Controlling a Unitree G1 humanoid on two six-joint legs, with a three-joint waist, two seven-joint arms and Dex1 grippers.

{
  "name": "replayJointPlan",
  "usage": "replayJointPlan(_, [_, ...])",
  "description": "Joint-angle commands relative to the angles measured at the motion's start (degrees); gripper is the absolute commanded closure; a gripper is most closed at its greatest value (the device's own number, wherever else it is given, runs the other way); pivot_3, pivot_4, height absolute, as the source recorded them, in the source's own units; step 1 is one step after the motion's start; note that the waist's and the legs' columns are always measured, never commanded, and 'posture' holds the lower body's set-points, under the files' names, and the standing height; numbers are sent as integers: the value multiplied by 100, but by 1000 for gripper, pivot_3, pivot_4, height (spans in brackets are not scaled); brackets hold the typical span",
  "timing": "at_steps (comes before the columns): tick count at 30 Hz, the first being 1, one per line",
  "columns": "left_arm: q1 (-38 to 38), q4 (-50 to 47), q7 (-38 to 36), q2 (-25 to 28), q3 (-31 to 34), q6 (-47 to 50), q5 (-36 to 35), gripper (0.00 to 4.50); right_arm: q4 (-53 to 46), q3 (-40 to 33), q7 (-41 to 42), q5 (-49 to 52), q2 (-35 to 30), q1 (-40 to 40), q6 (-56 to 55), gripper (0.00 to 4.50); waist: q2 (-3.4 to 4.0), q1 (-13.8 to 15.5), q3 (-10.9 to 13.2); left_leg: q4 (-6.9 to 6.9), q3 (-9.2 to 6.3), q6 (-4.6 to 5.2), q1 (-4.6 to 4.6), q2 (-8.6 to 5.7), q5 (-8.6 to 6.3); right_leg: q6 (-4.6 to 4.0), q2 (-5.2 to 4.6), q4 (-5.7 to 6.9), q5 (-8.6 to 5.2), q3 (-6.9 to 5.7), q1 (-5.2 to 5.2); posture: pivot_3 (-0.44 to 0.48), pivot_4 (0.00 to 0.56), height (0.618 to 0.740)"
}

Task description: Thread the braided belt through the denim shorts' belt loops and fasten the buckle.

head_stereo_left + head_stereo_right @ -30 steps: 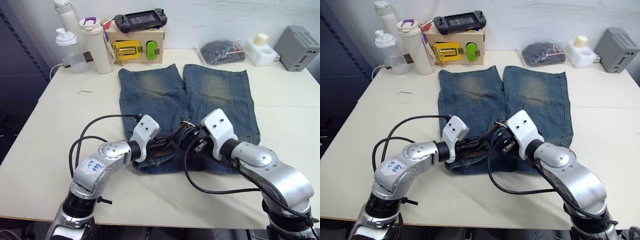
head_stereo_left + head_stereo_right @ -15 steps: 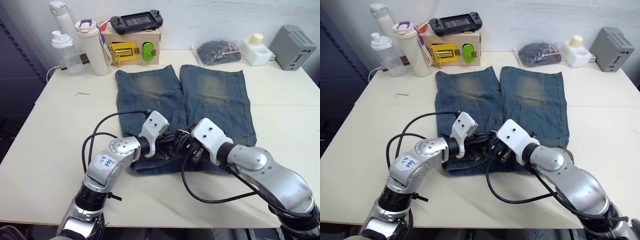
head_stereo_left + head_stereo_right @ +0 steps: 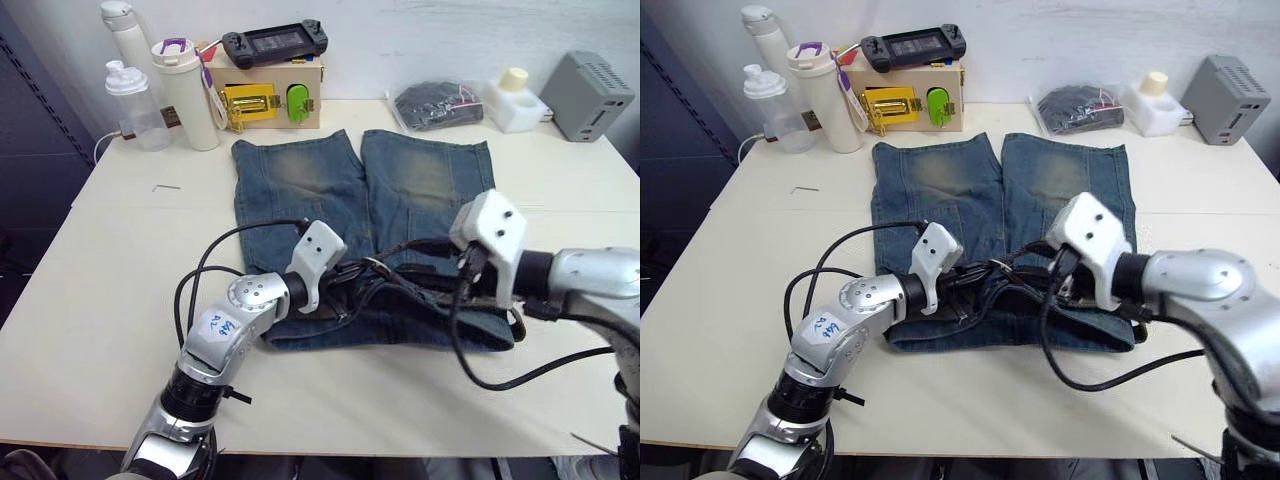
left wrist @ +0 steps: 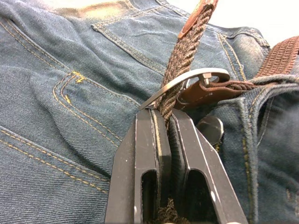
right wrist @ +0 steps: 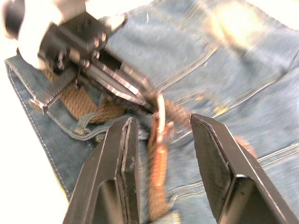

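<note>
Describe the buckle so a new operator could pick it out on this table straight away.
Start at the denim shorts spread in the middle of the white table, and go to their waistband at the near edge. There the left gripper is shut on the braided belt. The buckle is the silver metal frame at its fingertips, the only bright metal on the blue denim.

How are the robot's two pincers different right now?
The left pincer is squeezed shut on the braided belt, right beside the buckle. The right pincer is partly open and holds nothing; the belt's end just lies beyond its fingertips. The left pincer sits at the middle of the denim shorts' waistband, the right one further to the robot's right. Both have two black fingers.
</note>
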Motion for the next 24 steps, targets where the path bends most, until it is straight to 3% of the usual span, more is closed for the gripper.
replayJointPlan(1, [-40, -114, -72, 60, -98, -259, 187, 4500, 285, 398, 196, -915, -336, 12, -1456, 2524, 0, 0, 0, 0, 0, 0, 0, 0, 0, 1, 0, -4, 0, -1, 1, 0, 150, 645])
replayJointPlan(4, [-21, -133, -130, 127, -180, -375, 310, 4500, 568, 1171, 197, -2021, -501, 121, -2826, 2524, 0, -2, 0, -2, 0, -1, -1, 1, 1, 6, -4, -9, 3, -3, 1, 0, 150, 645])
replayJointPlan(8, [-16, -139, -176, 171, -230, -491, 428, 4500, 912, 1602, 191, -2796, -517, 135, -3748, 2524, 0, -3, 0, -3, 1, -3, -2, 1, 4, 7, -4, -11, 4, -5, 0, 0, 150, 645])
replayJointPlan(21, [14, -38, -275, 428, -539, -1231, 1180, 4500, 1193, 1781, 410, -3486, -402, 205, -4127, 2524, 0, 3, 0, -2, -2, -4, -4, 1, 4, 8, -3, -11, 4, -8, -1, 0, 150, 645])
replayJointPlan(24, [11, 3, -290, 404, -519, -1310, 1245, 4500, 1186, 1778, 472, -3524, -406, 263, -4102, 3257, 0, 6, 0, -1, -2, -4, -5, 1, 4, 8, -3, -11, 4, -8, 0, 0, 150, 645])
